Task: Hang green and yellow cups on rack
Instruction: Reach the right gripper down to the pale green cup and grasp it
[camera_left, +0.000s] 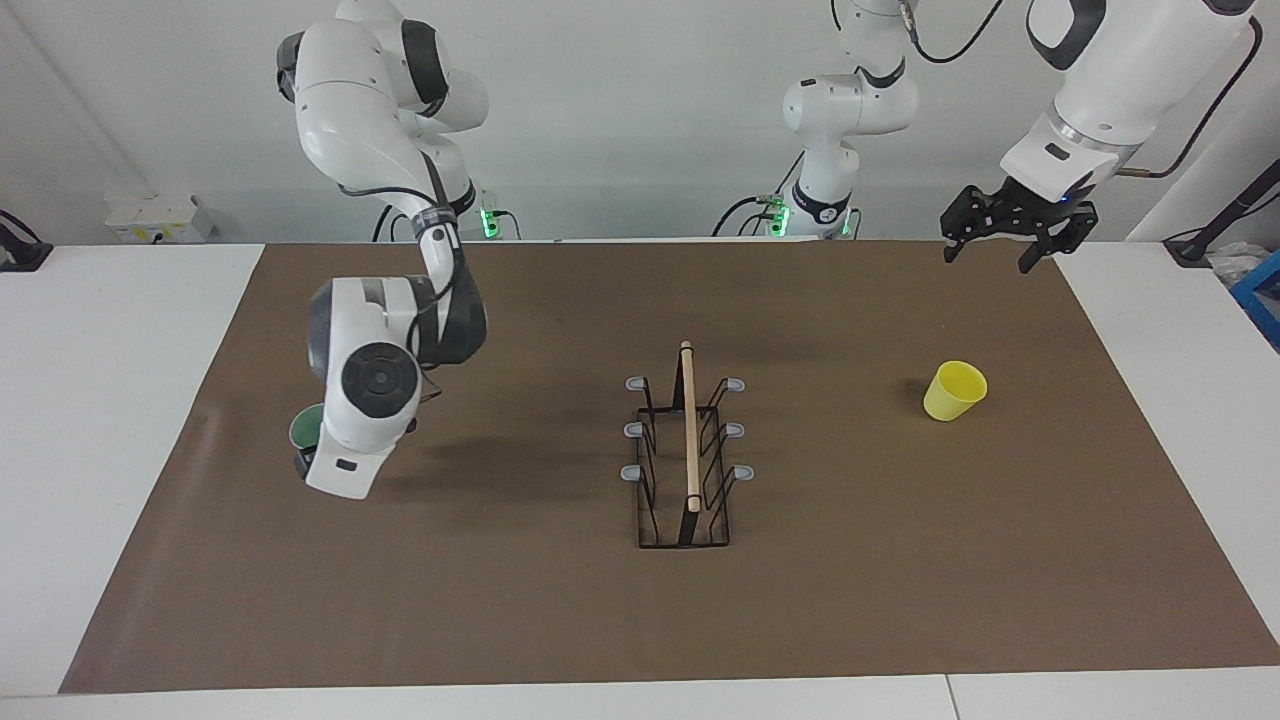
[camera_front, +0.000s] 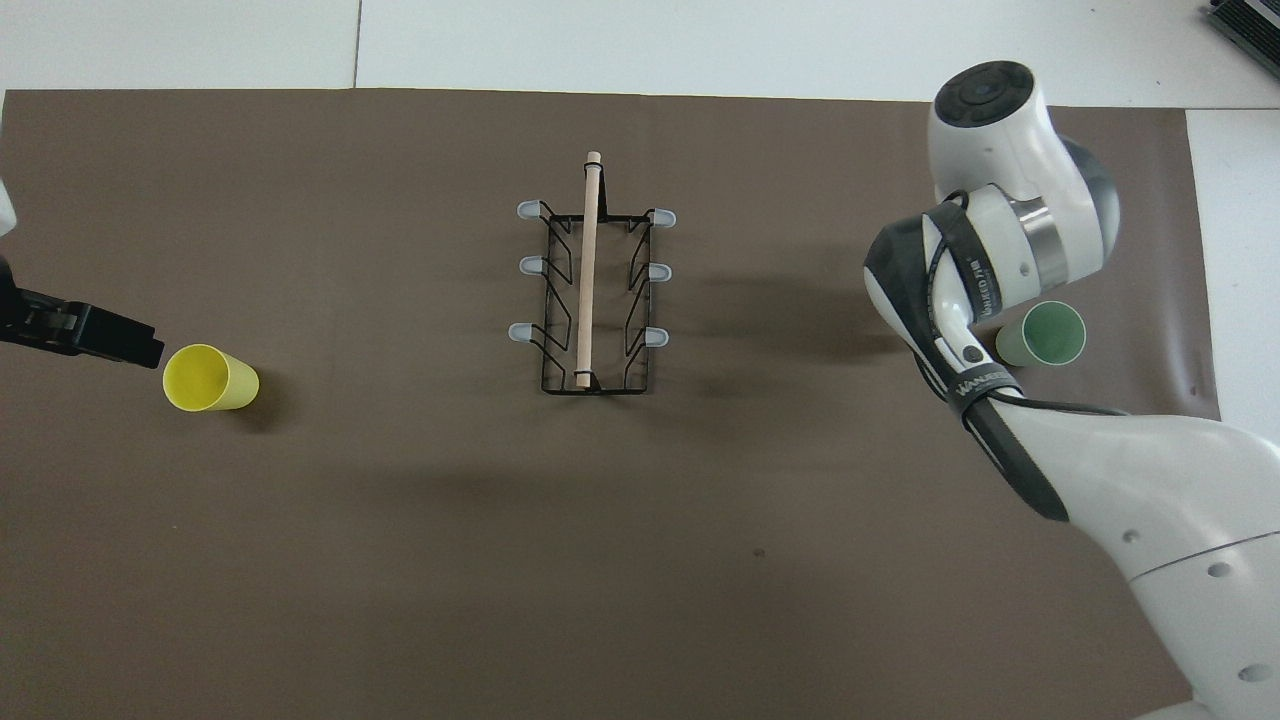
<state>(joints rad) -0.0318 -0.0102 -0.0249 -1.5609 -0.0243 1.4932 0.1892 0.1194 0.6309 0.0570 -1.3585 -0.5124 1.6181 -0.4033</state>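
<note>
The yellow cup (camera_left: 955, 391) stands on the brown mat toward the left arm's end of the table; it also shows in the overhead view (camera_front: 208, 379). My left gripper (camera_left: 990, 255) hangs open and empty in the air over the mat's edge by the robots, apart from the yellow cup. The rack (camera_left: 689, 430) stands mid-table with all of its grey-tipped pegs bare, as the overhead view (camera_front: 588, 280) also shows. The mint green cup (camera_left: 304, 428) stands toward the right arm's end (camera_front: 1050, 334). My right gripper (camera_left: 305, 458) is low at the green cup, mostly hidden under its own wrist.
A brown mat (camera_left: 900, 600) covers most of the white table. A white box (camera_left: 155, 218) and a black stand (camera_left: 20, 255) sit by the right arm's end, close to the robots. A blue crate (camera_left: 1265, 295) is off the left arm's end.
</note>
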